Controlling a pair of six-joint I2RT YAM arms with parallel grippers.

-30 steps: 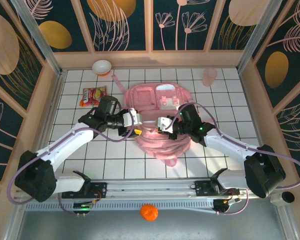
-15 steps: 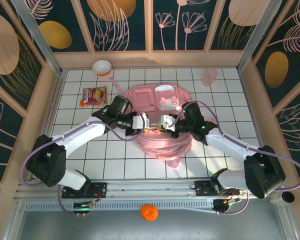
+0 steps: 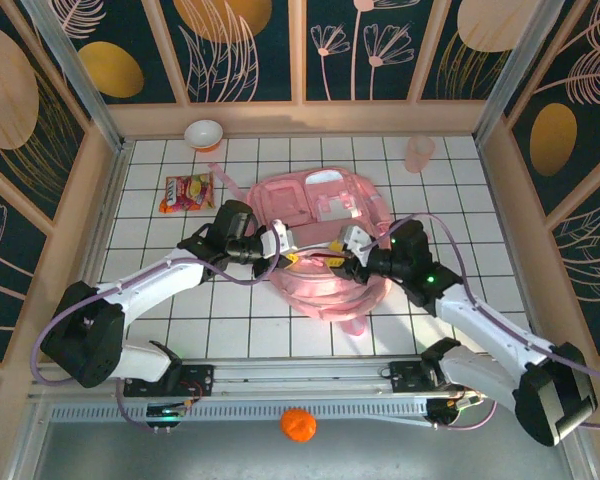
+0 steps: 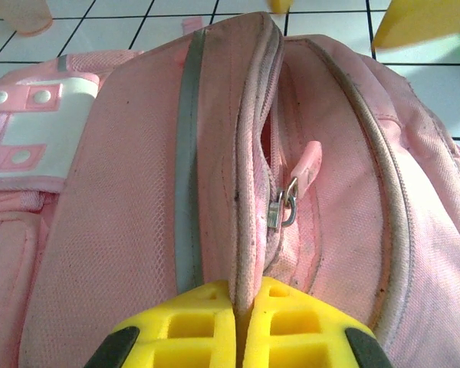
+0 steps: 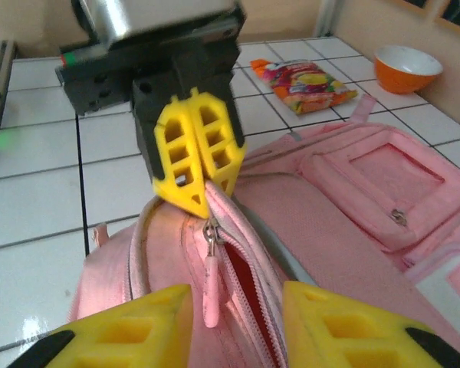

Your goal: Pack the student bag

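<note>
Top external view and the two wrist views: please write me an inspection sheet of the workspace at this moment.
Surface: white tiled table, no spill seen.
Job's things: student bag lies mid-table; zipper partly open, pull hanging free.
Clutter: snack packet, orange bowl, pink cup, all apart from the bag; small orange object beyond the near rail.
Grippers: left gripper shut on the bag's edge beside the zipper; right gripper open, fingers short of the pull.
Cables: purple cable loops off each arm.
Surroundings: leaf-patterned wall panels.
</note>
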